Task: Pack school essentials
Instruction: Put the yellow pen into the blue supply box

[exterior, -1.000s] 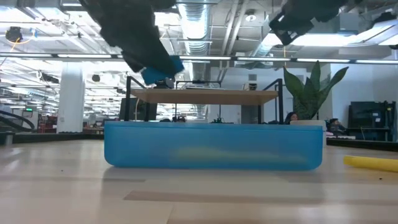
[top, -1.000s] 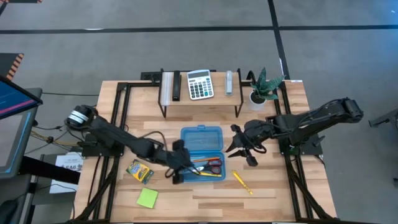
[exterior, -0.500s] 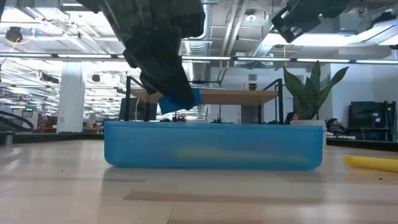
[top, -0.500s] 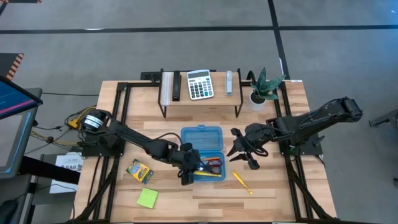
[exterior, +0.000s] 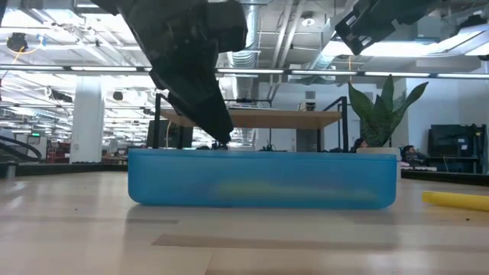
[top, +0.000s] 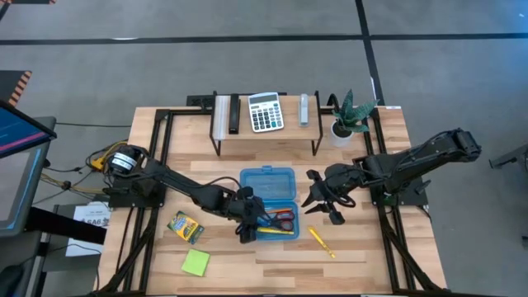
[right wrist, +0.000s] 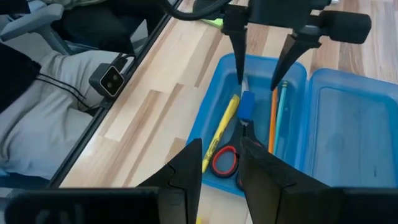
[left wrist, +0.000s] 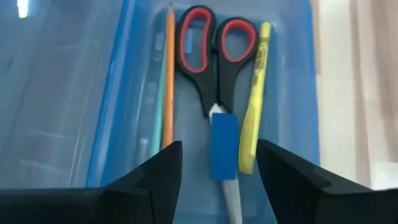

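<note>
Where the left pincer (left wrist: 217,163) gapes, scissors (left wrist: 216,59), highlighter (left wrist: 254,99), pencil (left wrist: 168,81).

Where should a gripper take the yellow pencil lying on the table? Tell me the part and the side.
Grip the yellow pencil at mid-length, coming straight down from above with the jaws across its width. It lies flat and alone on bare wood beside the blue case, nearest the right gripper.
</note>
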`<action>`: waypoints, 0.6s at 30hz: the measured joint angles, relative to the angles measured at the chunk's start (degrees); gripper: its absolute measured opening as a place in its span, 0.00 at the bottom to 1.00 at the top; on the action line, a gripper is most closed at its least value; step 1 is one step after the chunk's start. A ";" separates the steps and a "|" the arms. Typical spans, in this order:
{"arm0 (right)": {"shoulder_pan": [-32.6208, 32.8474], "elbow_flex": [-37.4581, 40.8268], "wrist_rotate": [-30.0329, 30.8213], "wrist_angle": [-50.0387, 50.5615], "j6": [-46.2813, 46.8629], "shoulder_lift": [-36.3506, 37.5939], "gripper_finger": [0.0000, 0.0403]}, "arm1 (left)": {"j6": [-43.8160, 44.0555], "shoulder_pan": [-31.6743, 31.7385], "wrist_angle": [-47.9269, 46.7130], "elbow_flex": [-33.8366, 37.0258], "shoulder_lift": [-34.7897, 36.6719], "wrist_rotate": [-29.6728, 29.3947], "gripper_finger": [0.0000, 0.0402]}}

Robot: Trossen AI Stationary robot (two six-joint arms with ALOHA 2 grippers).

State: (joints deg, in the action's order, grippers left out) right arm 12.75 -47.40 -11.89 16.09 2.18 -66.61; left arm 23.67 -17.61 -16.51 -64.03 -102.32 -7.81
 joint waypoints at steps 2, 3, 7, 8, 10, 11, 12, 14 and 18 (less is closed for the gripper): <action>0.00 0.00 -0.01 -0.01 0.94 0.00 0.30 | -0.07 0.00 -1.69 0.01 0.42 -0.23 0.49; 0.00 0.00 0.01 0.11 1.34 0.00 0.30 | -0.38 -0.05 -2.99 0.02 0.86 -0.81 0.50; 0.19 0.00 0.22 1.35 2.35 0.00 0.31 | -0.48 -1.38 -6.10 0.07 3.94 -3.89 0.50; 0.33 -0.02 1.17 2.03 2.53 0.00 0.30 | -0.87 -1.89 -5.55 0.07 4.97 -3.99 0.50; 0.42 0.00 4.36 4.33 4.18 -0.02 0.30 | -2.14 -3.24 -3.45 0.04 7.08 -5.01 0.50; 0.41 -0.02 5.85 5.66 5.51 -0.02 0.30 | -2.84 -4.04 -3.28 0.04 8.16 -6.41 0.50; 0.39 -0.02 6.81 7.11 6.80 -0.02 0.30 | -3.27 -4.93 -3.31 0.04 9.20 -8.21 0.50; 0.71 -0.01 7.70 10.14 9.14 -0.04 0.30 | -3.44 -6.85 -3.31 0.42 11.27 -13.05 0.50; 4.74 0.00 10.85 13.02 12.22 -0.26 0.30 | -2.48 -11.20 -1.02 3.05 14.88 -24.54 0.50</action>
State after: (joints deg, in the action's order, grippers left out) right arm 17.49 -47.40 -1.03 29.11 14.40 -66.87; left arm 21.19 -28.81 -17.53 -60.98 -87.45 -32.35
